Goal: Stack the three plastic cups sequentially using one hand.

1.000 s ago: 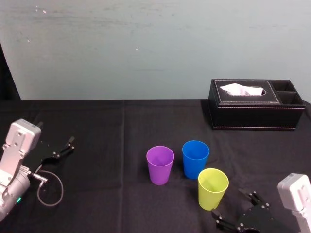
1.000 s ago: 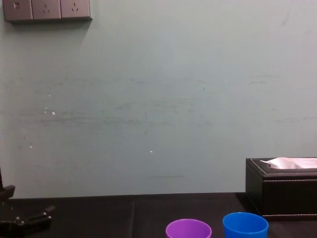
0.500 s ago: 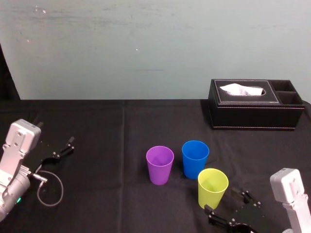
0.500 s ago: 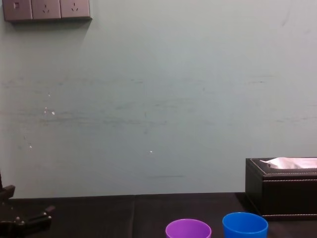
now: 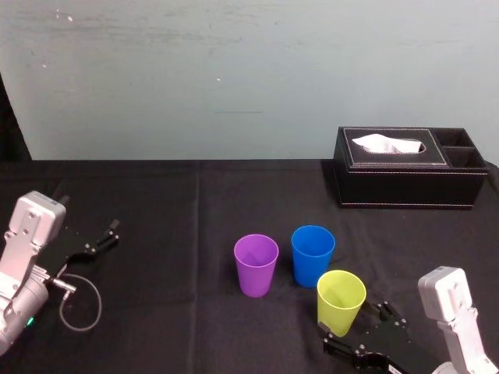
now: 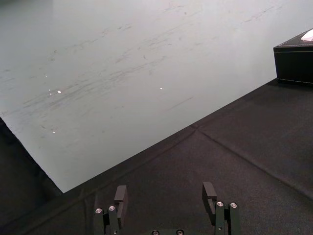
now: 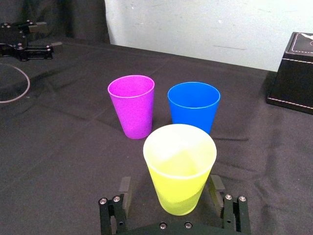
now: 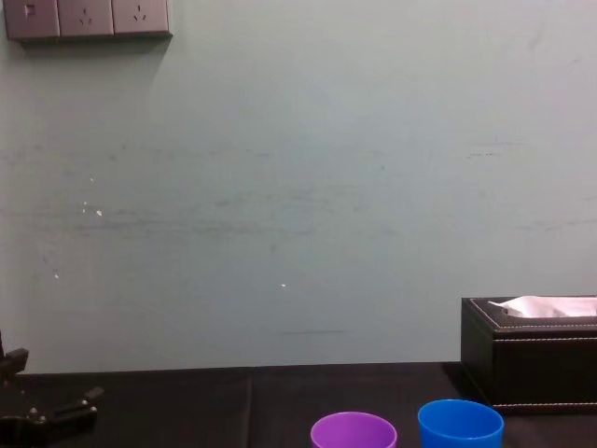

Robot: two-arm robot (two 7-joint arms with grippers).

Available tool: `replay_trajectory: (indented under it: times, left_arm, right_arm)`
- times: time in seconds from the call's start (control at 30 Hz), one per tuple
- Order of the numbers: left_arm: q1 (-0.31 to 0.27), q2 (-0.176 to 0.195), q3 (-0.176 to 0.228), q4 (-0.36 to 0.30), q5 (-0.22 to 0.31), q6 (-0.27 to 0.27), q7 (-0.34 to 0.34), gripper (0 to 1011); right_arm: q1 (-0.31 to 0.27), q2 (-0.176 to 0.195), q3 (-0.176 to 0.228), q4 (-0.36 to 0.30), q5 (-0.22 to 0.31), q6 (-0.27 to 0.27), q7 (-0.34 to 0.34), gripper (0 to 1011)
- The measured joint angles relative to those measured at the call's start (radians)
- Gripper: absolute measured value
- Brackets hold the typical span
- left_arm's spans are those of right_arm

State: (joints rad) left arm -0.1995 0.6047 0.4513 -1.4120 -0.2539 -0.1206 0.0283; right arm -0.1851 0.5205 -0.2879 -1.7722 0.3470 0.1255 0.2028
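The yellow-green cup (image 7: pixel 179 166) stands upright on the black tabletop (image 7: pixel 63 137), between the spread jaws of the right gripper (image 7: pixel 170 184); one jaw stands on each side of it, neither pressing it; beyond it the purple cup (image 7: pixel 132 105) and blue cup (image 7: pixel 193 105) stand upright side by side, slightly apart; a black tissue box (image 7: pixel 293 73) sits farther off.

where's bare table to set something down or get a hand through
Widest bare cloth lies between the left gripper and the purple cup, and between the cups and the tissue box. Crowded: blue cup and yellow-green cup stand close by, the open right gripper straddling the latter.
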Motion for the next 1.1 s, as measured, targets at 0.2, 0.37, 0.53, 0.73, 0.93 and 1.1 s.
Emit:
replay_trajectory:
  times: [0.2,0.37,0.53,0.73,0.93,1.1]
  left_arm:
    - [0.0,0.0,0.0,0.0,0.0,0.0,0.0,1000]
    - [0.0,0.0,0.0,0.0,0.0,0.0,0.0,1000]
    - [0.0,0.0,0.0,0.0,0.0,0.0,0.0,1000]
    - [0.0,0.0,0.0,0.0,0.0,0.0,0.0,1000]
    - [0.0,0.0,0.0,0.0,0.0,0.0,0.0,1000]
    - [0.0,0.0,0.0,0.0,0.0,0.0,0.0,1000]
  right_arm:
    - [0.011,-0.025,0.001,0.02,-0.022,-0.006,0.003,1003]
    - [0.021,-0.049,0.0,0.037,-0.048,-0.018,0.003,1003]
    - [0.028,-0.067,0.0,0.05,-0.065,-0.023,0.007,1003]
    - [0.036,-0.092,0.006,0.066,-0.083,-0.037,0.011,1003]
    - [0.04,-0.111,0.011,0.083,-0.098,-0.043,0.022,1003]
    - [0.039,-0.128,0.02,0.09,-0.109,-0.047,0.027,1003]
